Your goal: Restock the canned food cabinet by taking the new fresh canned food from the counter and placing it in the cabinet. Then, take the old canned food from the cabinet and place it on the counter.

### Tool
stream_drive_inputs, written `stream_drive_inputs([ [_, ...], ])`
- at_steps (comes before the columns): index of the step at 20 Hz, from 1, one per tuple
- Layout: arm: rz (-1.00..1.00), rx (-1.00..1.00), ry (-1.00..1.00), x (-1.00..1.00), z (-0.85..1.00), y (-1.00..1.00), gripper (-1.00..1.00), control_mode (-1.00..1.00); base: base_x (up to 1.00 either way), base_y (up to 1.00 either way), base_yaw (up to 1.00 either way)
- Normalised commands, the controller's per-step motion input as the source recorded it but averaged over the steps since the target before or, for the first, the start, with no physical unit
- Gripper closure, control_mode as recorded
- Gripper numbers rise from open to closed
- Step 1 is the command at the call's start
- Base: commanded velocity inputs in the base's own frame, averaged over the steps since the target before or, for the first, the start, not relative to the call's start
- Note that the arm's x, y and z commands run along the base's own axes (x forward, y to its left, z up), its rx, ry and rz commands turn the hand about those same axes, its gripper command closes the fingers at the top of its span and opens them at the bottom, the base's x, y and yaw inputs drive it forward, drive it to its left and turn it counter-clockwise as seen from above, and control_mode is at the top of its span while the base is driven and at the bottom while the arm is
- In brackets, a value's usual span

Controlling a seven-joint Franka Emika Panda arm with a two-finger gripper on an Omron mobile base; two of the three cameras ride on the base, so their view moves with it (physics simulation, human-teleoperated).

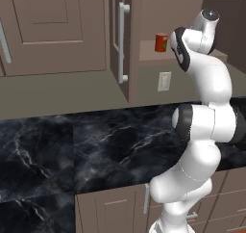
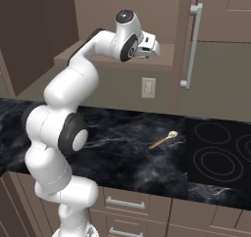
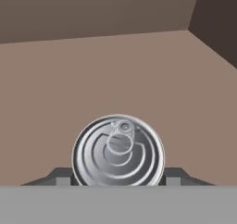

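Observation:
In the hand view a pale grey-silver can top with a pull tab, the old canned food, stands on the tan shelf of the cabinet. My gripper reaches forward and down at it at a slant, with one dark fingertip against each side of the can. In the right base view the gripper reaches into the open cabinet. The new fresh canned food, red-orange, stands upright on the same shelf, left of my hand. Below lies the black counter.
The cabinet's open door with its silver bar handle juts out left of the shelf. A wooden spoon lies on the counter beside a black cooktop. A wall outlet sits under the shelf.

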Motion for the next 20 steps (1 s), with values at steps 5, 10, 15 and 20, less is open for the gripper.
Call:
stream_drive_inputs([
  [5,0.00,0.00,0.00,-0.32,0.00,0.00,1.00,-1.00,0.00,0.00,0.00],
  [10,0.02,0.00,-0.06,-1.00,0.02,0.00,1.00,-1.00,0.00,0.00,0.00],
  [15,0.01,0.00,-0.05,-1.00,0.16,0.00,1.00,-1.00,0.00,0.00,0.00],
  [20,0.04,0.00,0.02,-1.00,-0.05,0.00,1.00,-1.00,0.00,0.00,0.00],
])
